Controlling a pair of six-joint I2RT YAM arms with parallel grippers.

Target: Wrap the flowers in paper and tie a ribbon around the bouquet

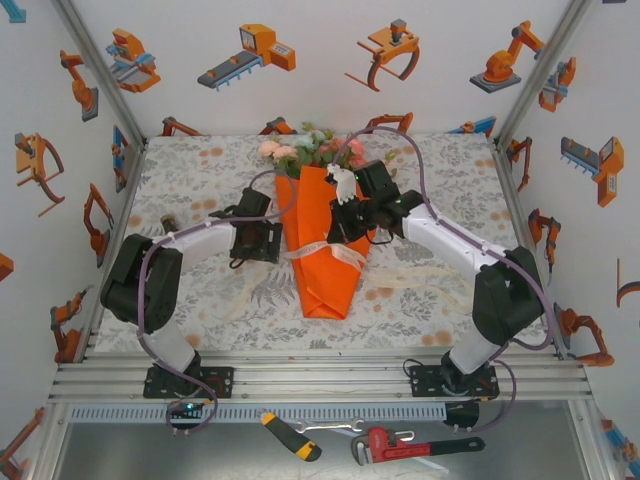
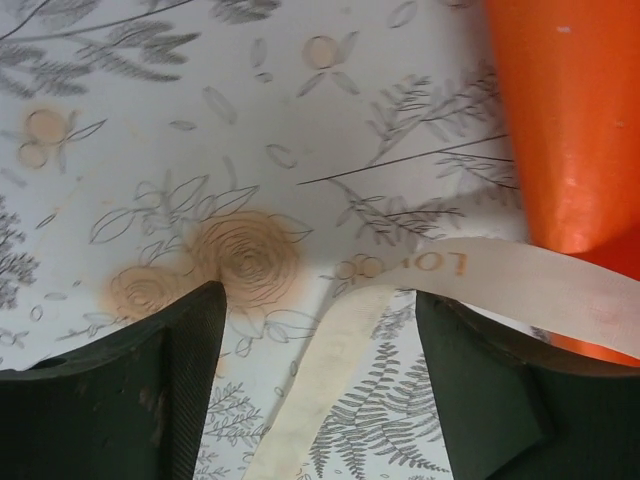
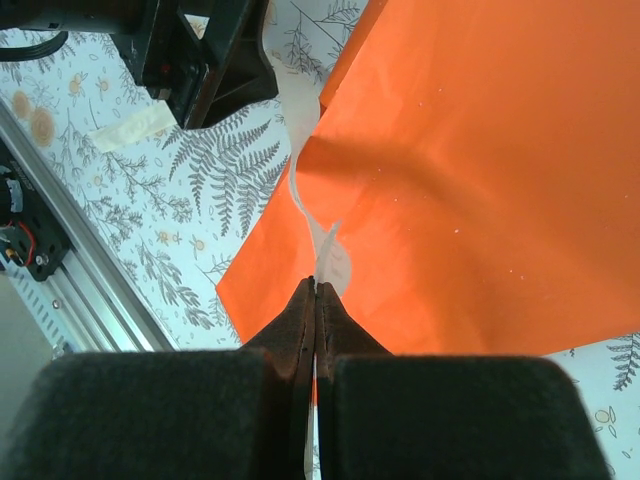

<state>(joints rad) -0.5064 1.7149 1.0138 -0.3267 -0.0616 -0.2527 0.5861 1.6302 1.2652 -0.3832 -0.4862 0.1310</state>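
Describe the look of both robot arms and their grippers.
Left arm and right arm: white shells, bulky black joints, thin purple-grey cables looping along them, black bases. Left gripper: broad matte black fingers. Right gripper: dark fingers tapering to thin brownish tips.

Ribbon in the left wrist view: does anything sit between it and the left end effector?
Nothing visible. The ribbon runs through the gap of the open left end effector, over the tablecloth, beside the paper.
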